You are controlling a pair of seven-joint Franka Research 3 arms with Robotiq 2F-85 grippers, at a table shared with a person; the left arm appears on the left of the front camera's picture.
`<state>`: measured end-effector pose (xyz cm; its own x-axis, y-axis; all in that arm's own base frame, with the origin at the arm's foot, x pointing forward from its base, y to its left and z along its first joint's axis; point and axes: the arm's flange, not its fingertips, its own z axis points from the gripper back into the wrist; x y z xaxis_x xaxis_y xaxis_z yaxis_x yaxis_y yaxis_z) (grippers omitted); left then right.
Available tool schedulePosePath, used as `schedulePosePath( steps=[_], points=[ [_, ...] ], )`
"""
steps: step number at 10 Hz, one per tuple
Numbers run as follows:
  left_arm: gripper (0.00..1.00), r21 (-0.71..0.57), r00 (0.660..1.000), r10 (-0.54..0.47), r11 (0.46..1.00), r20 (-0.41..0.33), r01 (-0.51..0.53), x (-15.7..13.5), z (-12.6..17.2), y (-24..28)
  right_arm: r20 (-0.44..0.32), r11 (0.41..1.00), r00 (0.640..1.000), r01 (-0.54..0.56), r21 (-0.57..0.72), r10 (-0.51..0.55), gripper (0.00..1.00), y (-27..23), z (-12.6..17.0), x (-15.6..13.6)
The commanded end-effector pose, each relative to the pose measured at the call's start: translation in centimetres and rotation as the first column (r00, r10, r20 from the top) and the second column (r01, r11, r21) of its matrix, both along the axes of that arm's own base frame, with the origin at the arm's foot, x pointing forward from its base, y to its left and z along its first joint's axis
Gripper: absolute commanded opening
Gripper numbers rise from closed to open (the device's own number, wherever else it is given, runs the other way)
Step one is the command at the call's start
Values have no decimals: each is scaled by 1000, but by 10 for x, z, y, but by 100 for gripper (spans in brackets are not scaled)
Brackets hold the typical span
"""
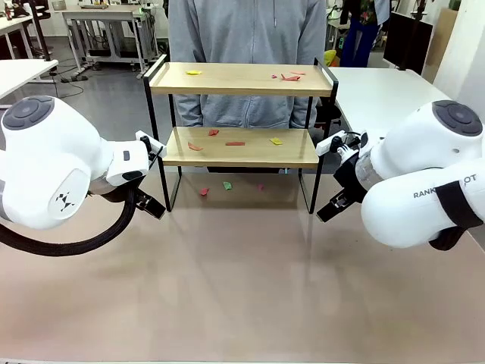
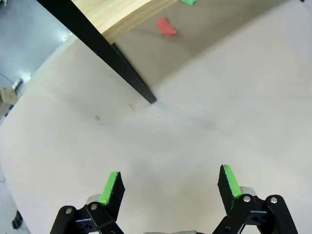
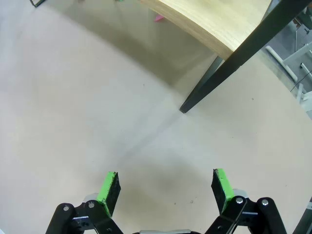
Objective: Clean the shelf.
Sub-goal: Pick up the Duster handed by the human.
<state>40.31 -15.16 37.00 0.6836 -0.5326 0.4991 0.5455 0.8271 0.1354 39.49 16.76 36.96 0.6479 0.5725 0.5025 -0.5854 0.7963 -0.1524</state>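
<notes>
Left gripper [image 2: 170, 184] and right gripper [image 3: 165, 183], black two-finger claws with green pads, hang spread wide and empty over the beige tabletop [image 1: 242, 288]. They flank the two-tier light-wood, black-framed shelf [image 1: 235, 80] standing at twelve o'clock, at its eight and four o'clock, likely so either can reach the coloured paper scraps [image 1: 235, 142] on its boards.

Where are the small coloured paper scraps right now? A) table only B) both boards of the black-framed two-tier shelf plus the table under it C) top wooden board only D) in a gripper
B: a yellow paper scrap lies on the top board, a red scrap on the lower board, a green scrap on the beige table beneath the shelf.
</notes>
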Motion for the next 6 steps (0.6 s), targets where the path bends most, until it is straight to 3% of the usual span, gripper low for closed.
schedulePosePath(
  steps=[1,3,4,6],
  points=[
    [100,0,1000,0,1000,0,0,0,0,0,0,1000,1000,0,1,0,100,0,0,0],
    [100,0,1000,0,1000,0,0,0,0,0,0,1000,1000,0,0,0,100,0,0,0],
    [100,-54,999,-46,998,-25,45,9,26,9,-54,994,995,-85,68,88,100,-4,29,9],
    [100,-151,991,-98,985,-95,83,31,68,37,-54,987,996,-69,142,77,100,-27,73,27]
  ],
)
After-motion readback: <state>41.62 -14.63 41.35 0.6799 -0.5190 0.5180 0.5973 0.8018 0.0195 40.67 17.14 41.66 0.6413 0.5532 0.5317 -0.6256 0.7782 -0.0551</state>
